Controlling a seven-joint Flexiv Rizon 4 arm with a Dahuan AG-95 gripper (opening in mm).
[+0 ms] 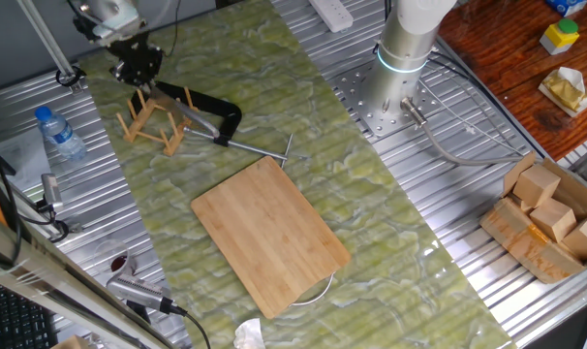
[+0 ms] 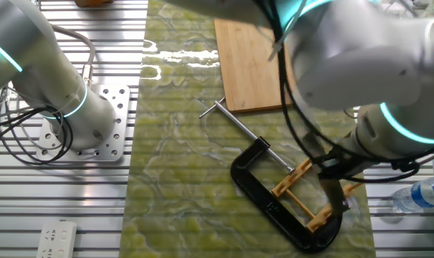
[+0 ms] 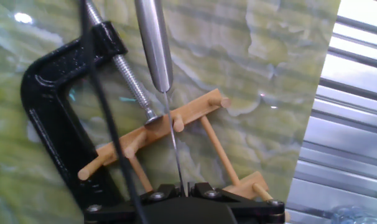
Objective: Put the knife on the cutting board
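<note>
In the hand view my gripper (image 3: pixel 183 186) is shut on the knife. Its thin blade (image 3: pixel 175 146) shows edge-on between the jaws, and its rounded steel handle (image 3: pixel 156 43) points away to the top. The knife hangs over the small wooden peg rack (image 3: pixel 182 118). In one fixed view the gripper (image 1: pixel 139 68) is at the far left, above the rack (image 1: pixel 153 121); the knife is hard to make out there. The bamboo cutting board (image 1: pixel 269 233) lies flat and bare in the middle of the green mat, well away from the gripper; it also shows in the other fixed view (image 2: pixel 249 61).
A black C-clamp (image 1: pixel 211 111) with a long steel screw lies against the rack, between gripper and board. A water bottle (image 1: pixel 59 131) stands left of the mat. The arm's base (image 1: pixel 400 58) is at the back right. A box of wooden blocks (image 1: pixel 550 218) sits far right.
</note>
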